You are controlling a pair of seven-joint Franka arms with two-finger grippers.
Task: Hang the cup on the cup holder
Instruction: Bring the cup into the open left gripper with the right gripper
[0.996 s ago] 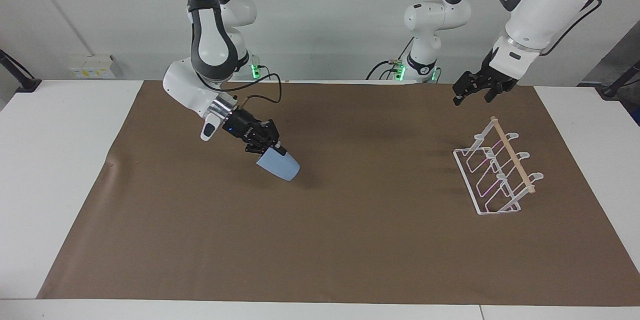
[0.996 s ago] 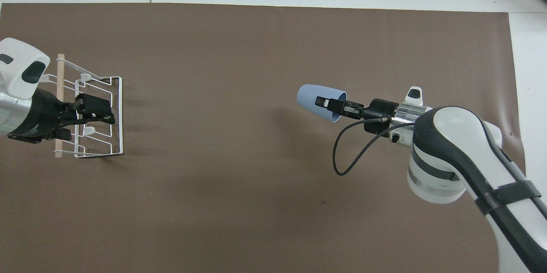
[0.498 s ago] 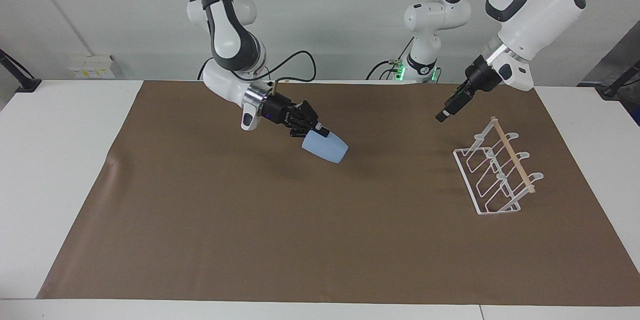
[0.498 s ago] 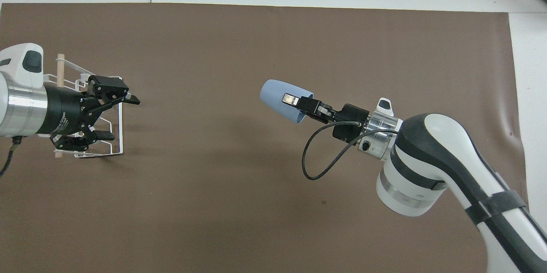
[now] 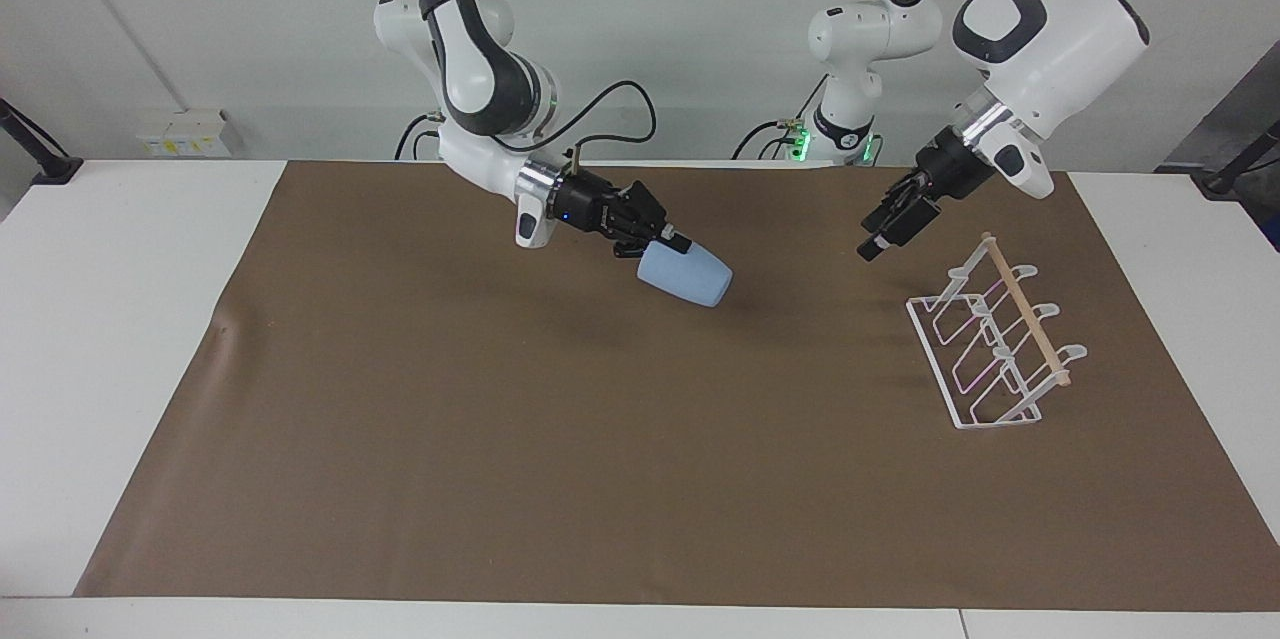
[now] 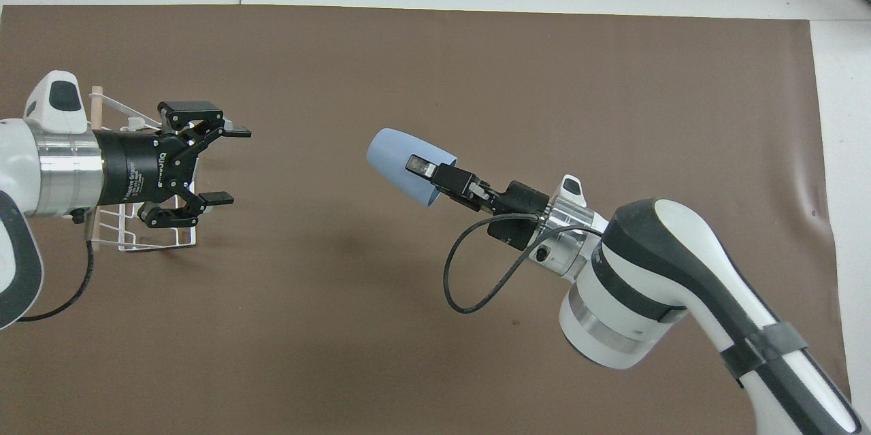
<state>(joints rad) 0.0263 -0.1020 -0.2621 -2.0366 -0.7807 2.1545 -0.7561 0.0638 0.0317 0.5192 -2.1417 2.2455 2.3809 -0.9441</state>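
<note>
Right gripper [image 5: 668, 244] pinches cup [image 5: 686, 276] rim, airborne; left gripper [image 6: 228, 164] spread, above cup holder [image 5: 995, 344] edge.

From overhead, the left gripper [image 6: 228, 164] hides much of the cup holder [image 6: 178, 239]. At nine o'clock, the frame edge cuts off its arm.

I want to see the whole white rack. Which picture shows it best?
The facing view: the cup holder stands in the open, prongs and dowel clear. In the overhead view the left end effector and its arm cover much of it.
</note>
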